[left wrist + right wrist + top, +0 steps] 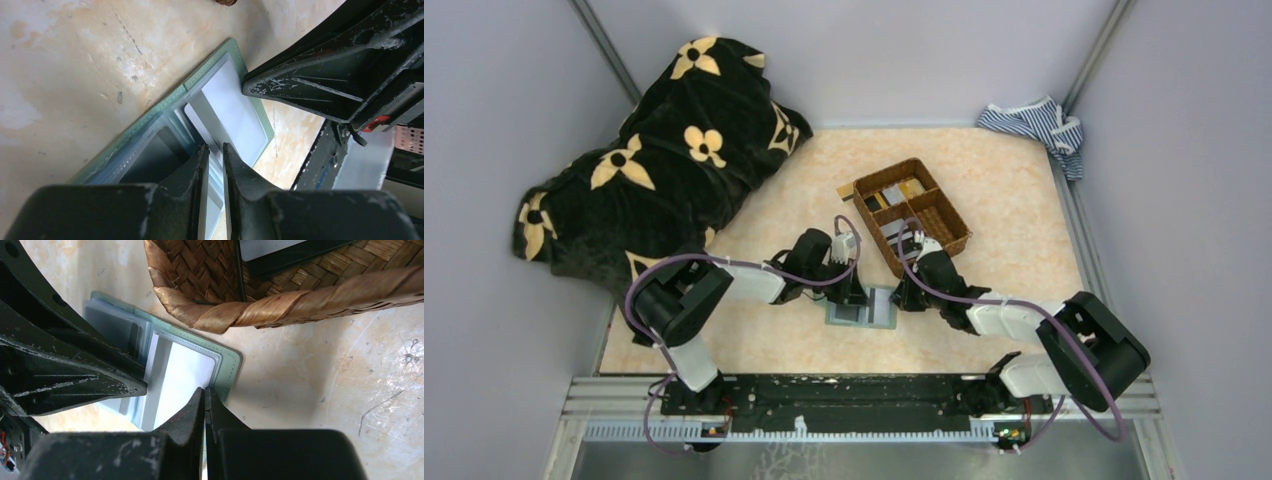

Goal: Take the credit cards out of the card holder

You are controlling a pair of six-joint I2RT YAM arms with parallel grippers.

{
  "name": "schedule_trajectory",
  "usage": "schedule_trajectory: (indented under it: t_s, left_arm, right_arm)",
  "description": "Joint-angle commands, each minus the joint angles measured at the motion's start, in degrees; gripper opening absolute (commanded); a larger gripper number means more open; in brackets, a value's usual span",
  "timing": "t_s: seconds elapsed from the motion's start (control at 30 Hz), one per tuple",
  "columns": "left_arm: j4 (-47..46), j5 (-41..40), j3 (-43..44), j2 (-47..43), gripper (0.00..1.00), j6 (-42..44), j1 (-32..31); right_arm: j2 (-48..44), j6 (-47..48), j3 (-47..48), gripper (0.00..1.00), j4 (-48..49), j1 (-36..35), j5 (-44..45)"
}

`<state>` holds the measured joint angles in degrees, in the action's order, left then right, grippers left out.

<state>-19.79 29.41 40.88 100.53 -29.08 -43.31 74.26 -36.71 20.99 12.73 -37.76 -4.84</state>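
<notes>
Noting risks first. The left gripper [216, 150] and right gripper [205, 392] work very near each other over the card holder [230, 365], so a sideways pull could knock finger housings together.

Left fingers are drawn to a narrow slit with a pale strip showing in it. I cannot tell whether they pinch the credit card [235, 110] or only straddle it.

Right fingers are pressed together, tips at the holder's green rim. If they bear on the card too, it stays pinned. If they let go, the holder may drag across the table [75, 50] with the card.

The holder lies open and flat between the two sets of fingertips. The pale card is part-way out of a pocket, and more sleeves lie under the left fingers.

The basket [300, 295] stands just beyond the right fingers, holding dark and gold cards.
</notes>
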Motion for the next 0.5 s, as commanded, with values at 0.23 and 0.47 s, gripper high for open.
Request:
schedule_trajectory:
  t_s: [0.23, 0.47]
  left_arm:
    - [-10.6, 6.6, -3.9, 2.9, 0.21, -5.7, 0.9]
    - [-17.8, 5.8, -6.0, 4.0, 0.21, -11.0, 1.7]
  right_arm:
    - [1.1, -0.2, -0.9, 0.0, 1.9, -0.6, -0.6]
    - [0.9, -0.5, -1.2, 0.0, 2.1, -0.6, -0.9]
